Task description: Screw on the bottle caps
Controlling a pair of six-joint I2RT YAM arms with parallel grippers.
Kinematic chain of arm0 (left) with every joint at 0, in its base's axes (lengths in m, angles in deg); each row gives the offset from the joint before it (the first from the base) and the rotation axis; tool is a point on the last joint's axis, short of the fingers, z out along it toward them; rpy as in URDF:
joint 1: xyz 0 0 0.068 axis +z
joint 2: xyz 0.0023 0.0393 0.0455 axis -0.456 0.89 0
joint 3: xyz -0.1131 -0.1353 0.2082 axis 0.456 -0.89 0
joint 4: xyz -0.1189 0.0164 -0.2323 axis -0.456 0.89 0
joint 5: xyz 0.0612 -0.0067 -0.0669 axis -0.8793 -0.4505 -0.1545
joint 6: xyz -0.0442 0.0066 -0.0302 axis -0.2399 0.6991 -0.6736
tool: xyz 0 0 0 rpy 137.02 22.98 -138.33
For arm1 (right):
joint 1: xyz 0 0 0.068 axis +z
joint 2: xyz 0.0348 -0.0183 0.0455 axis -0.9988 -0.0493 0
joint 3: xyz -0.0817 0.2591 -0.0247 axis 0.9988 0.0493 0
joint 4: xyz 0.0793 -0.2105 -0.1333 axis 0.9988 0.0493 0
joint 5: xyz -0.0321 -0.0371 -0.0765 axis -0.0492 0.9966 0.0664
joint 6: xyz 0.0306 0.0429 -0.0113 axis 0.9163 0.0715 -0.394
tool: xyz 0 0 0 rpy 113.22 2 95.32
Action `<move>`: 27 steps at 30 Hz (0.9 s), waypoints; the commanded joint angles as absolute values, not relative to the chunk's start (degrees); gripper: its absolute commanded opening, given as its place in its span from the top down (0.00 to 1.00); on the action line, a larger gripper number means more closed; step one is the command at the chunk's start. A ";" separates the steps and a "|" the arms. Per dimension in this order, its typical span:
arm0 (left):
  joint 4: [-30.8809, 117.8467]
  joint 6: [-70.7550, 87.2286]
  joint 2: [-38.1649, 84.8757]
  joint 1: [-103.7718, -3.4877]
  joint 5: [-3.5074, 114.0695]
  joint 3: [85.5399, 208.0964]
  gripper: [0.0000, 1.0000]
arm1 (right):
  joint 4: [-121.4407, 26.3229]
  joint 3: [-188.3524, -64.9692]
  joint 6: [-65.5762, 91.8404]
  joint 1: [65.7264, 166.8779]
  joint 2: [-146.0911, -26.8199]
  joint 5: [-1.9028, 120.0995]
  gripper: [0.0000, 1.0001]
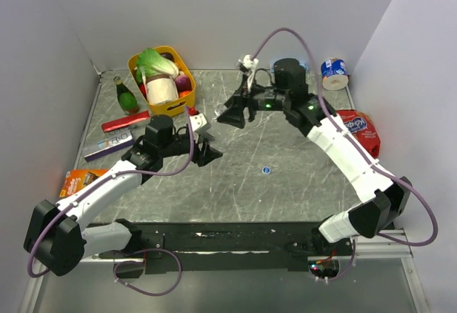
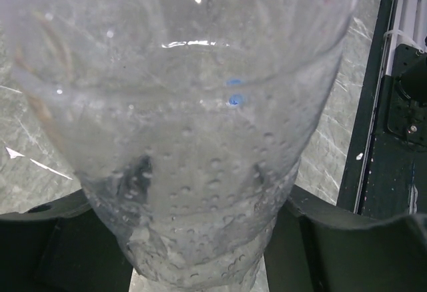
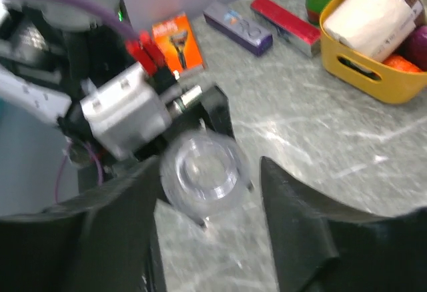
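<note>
Clamping a clear bottle between both fingers, the left gripper is closed on it, and the droplet-beaded wall fills its wrist view. Facing it from just ahead, the right gripper has its jaws spread wide with nothing between them. The bottle's round end shows, blurred, beyond those fingertips.

Out ahead of the left fingers, one blue cap lies flat on the grey marbled table, well apart from both hands.

Behind the left wrist lie a red box and a purple-grey box, their lettering too small to read. Beside them is an orange pack with a razor pictured on it. Farther off the same way stand a green bottle and a yellow basket holding a paper roll and vegetables.

Beyond the right hand's wrist are a red bag with an unreadable logo and a blue-and-white paper towel roll.
</note>
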State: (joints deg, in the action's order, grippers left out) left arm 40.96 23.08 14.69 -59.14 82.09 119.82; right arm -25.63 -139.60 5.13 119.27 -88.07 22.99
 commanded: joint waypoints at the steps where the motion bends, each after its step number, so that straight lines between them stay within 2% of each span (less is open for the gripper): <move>1: 41.81 24.65 9.92 -58.60 82.35 117.82 0.56 | -13.99 -145.67 -11.11 112.15 -83.95 19.47 0.26; 3: 41.81 24.39 8.07 -57.90 81.74 116.67 0.62 | -3.14 -147.70 -20.79 109.33 -84.65 18.57 0.25; 4: 41.55 24.30 7.46 -56.76 81.56 115.27 0.63 | 0.15 -147.53 -32.85 109.32 -84.74 19.27 0.25; 6: 40.93 23.34 6.14 -55.35 80.95 113.94 0.77 | 11.10 -144.64 -46.00 109.24 -85.09 22.96 0.26; 7: 40.15 22.98 5.26 -53.69 80.86 112.89 0.83 | 14.65 -143.50 -58.25 109.24 -85.61 24.36 0.27; 8: 39.79 22.55 4.82 -52.80 80.60 112.45 0.98 | 16.78 -140.53 -62.55 109.24 -86.75 27.77 0.29; 9: 39.79 21.93 4.47 -52.10 80.42 112.18 0.99 | 18.19 -138.85 -65.89 109.24 -87.46 30.41 0.34; 11: 40.31 21.93 3.67 -50.25 80.86 112.09 0.99 | 17.50 -133.59 -71.80 109.32 -89.56 34.20 0.37; 17: 42.42 21.93 2.27 -47.00 81.73 112.36 0.99 | 7.69 -121.45 -86.48 109.67 -92.73 41.16 0.38; 27: 41.19 20.61 2.71 -44.62 82.18 111.30 0.98 | 0.63 -113.70 -100.46 111.34 -97.39 45.03 0.39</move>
